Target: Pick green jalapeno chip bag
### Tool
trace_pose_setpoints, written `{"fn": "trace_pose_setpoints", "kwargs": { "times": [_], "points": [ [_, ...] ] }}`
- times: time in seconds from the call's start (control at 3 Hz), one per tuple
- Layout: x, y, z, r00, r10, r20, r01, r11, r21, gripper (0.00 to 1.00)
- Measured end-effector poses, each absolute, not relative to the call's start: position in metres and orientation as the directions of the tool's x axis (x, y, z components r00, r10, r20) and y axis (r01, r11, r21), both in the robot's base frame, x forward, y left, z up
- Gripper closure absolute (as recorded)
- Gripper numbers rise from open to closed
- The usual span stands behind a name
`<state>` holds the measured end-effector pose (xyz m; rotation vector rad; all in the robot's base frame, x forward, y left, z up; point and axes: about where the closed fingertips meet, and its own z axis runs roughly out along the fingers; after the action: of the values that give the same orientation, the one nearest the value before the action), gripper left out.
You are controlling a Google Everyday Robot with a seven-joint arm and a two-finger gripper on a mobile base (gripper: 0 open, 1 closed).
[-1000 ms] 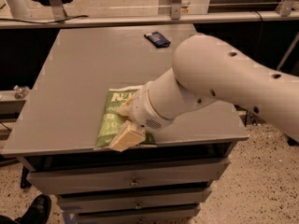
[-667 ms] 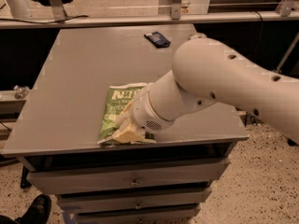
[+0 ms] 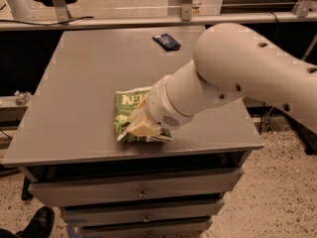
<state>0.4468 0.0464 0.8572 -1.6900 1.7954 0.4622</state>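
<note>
The green jalapeno chip bag is bunched up near the front edge of the grey table, with white lettering showing at its far end. My gripper is on the bag's near right part, its cream tips touching the crinkled foil. The thick white arm reaches in from the right and hides the bag's right side.
A small dark blue packet lies at the table's far edge. Drawers sit under the tabletop. A black shoe is on the floor at the lower left. A metal rail runs behind the table.
My gripper has risen a little at the bag's near corner and moved slightly right. The bag has shifted a little to the right with it.
</note>
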Motion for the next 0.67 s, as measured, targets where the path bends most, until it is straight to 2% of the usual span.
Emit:
{"fn": "trace_pose_setpoints", "kwargs": {
  "times": [0.67],
  "points": [
    [0.475,0.009,0.917,-0.011,-0.665,-0.747,-0.968,0.195,-0.159,1.0]
  ]
}}
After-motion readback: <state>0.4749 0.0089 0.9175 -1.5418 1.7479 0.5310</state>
